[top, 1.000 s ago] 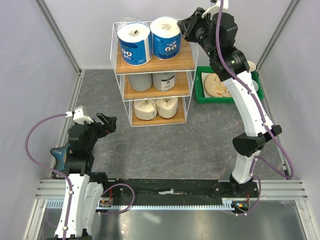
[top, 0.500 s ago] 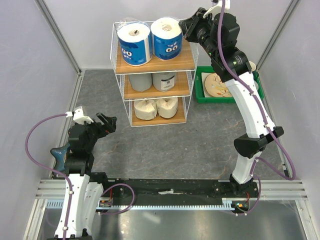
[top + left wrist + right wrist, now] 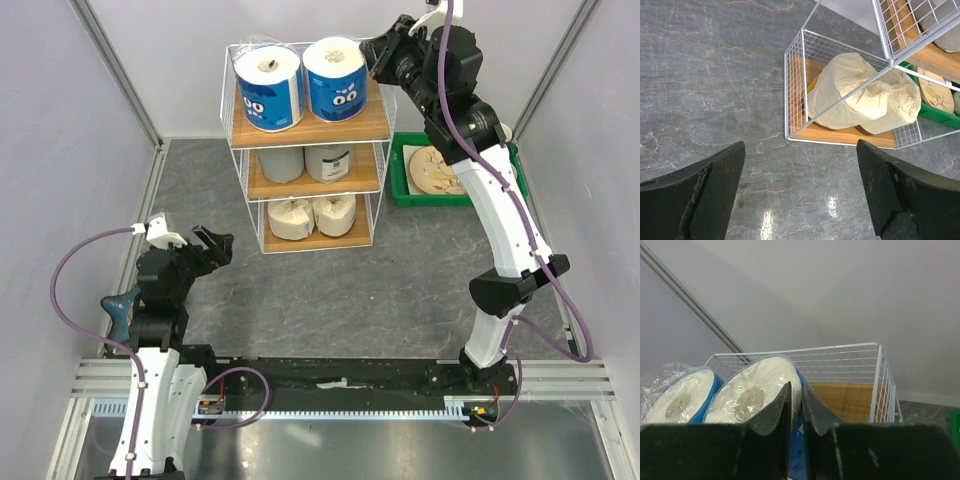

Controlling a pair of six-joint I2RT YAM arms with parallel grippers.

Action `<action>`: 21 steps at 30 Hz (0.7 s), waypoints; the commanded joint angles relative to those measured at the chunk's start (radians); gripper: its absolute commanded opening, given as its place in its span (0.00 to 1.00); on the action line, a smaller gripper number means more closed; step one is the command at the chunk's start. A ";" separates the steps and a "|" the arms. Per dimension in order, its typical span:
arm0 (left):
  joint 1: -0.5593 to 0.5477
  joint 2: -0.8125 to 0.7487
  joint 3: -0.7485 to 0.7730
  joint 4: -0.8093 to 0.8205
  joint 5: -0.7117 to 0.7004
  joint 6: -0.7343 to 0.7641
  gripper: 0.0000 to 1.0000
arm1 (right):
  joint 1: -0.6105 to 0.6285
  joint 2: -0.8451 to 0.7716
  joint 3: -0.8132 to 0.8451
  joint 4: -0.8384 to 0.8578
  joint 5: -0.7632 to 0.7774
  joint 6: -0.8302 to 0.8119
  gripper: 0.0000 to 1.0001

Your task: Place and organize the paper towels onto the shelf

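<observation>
Right end effector [image 3: 377, 55] pressed together, pinching the plastic wrap of the right blue roll, up at the top tier of the shelf [image 3: 312, 129]; left end effector [image 3: 216, 246] spread wide, empty, low over the table [image 3: 400, 270]; all six paper towels [image 3: 268, 86] sit on the shelf: blue pair top, grey pair [image 3: 305, 162] middle, cream pair [image 3: 310, 215] bottom.

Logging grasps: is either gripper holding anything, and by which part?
Yes, the right one holds the right blue roll by its plastic wrap. Left gripper open, empty; right gripper shut on the wrap.
</observation>
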 commanded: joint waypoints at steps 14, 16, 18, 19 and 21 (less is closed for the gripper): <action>-0.002 -0.006 -0.003 0.000 -0.006 0.026 1.00 | -0.004 -0.128 -0.119 0.096 -0.005 -0.007 0.71; -0.002 -0.006 -0.002 0.000 -0.006 0.026 1.00 | -0.007 -0.156 -0.151 0.121 -0.008 -0.009 0.72; -0.002 -0.008 -0.002 0.000 -0.006 0.026 1.00 | -0.005 -0.168 -0.165 0.141 -0.009 -0.009 0.73; -0.002 -0.009 -0.002 0.000 -0.008 0.026 1.00 | -0.005 -0.171 -0.167 0.144 -0.009 -0.009 0.73; -0.002 -0.009 -0.002 0.002 -0.006 0.026 1.00 | -0.005 -0.175 -0.165 0.144 -0.014 -0.009 0.73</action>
